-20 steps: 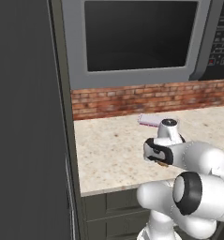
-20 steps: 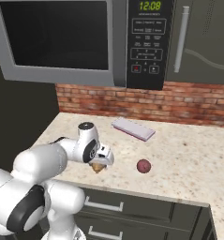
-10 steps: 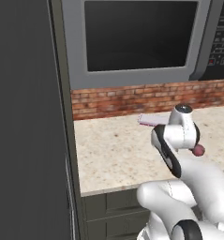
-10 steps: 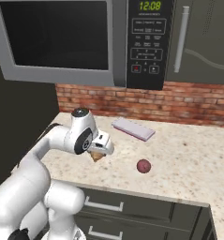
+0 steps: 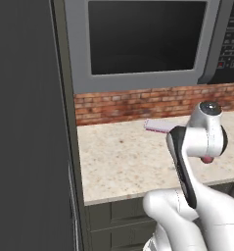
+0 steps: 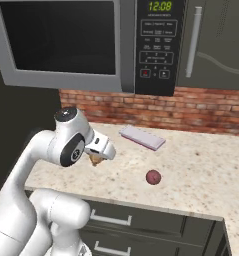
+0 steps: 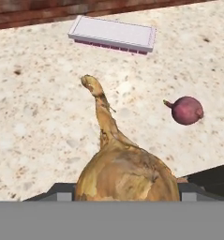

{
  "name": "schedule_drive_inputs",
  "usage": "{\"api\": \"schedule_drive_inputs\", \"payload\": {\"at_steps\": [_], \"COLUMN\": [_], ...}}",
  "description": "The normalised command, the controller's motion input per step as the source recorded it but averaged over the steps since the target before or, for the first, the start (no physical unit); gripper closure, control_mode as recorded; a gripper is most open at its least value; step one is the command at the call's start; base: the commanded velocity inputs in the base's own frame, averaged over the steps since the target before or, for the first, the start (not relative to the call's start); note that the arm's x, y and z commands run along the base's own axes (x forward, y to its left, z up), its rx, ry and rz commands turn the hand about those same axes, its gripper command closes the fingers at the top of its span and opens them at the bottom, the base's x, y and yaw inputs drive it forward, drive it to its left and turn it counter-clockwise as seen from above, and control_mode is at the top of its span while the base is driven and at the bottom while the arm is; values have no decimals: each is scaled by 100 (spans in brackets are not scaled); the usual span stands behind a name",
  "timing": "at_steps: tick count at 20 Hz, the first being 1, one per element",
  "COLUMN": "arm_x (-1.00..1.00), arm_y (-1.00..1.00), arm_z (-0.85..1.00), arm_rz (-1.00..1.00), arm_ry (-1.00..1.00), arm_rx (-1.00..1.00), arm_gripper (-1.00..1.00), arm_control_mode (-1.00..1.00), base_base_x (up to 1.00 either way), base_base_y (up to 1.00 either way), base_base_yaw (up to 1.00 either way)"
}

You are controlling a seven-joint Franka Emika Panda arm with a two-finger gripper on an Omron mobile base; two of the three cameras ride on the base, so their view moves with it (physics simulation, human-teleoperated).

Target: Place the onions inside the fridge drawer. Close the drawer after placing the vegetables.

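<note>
Gripper: fingers pinching the onion from both sides; raised above the counter
Onion: golden-brown bulb held in the gripper, clear of the counter; thin stem tip pointing away from the hand
Counter: speckled beige; small red onion lying on it; flat white block near the brick wall
Fridge: dark grey side, left of the counter

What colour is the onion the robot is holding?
Golden-brown, with a paler tan stem. The onion shows best in the hand view, held in the gripper.
</note>
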Motion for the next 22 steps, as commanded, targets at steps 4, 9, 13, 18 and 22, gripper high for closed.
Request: {"api": "schedule_drive_inputs", "payload": {"at_steps": [4, 9, 13, 18, 22], "arm_x": [-53, 1, 5, -13, 0], "arm_y": [8, 13, -2, -23, 0], "arm_z": [33, 0, 0, 0, 0], "arm_rz": [-2, 1, 0, -1, 0], "arm_ry": [-6, 0, 0, 0, 0], "arm_rx": [0, -2, 0, 4, 0], "arm_gripper": [100, 100, 100, 100, 100], "arm_control_mode": [-100, -100, -100, 100, 100], "base_base_x": [0, 0, 0, -40, -100], "base_base_y": [0, 0, 0, -10, 0], "base_base_yaw": [0, 0, 0, -1, 0]}}
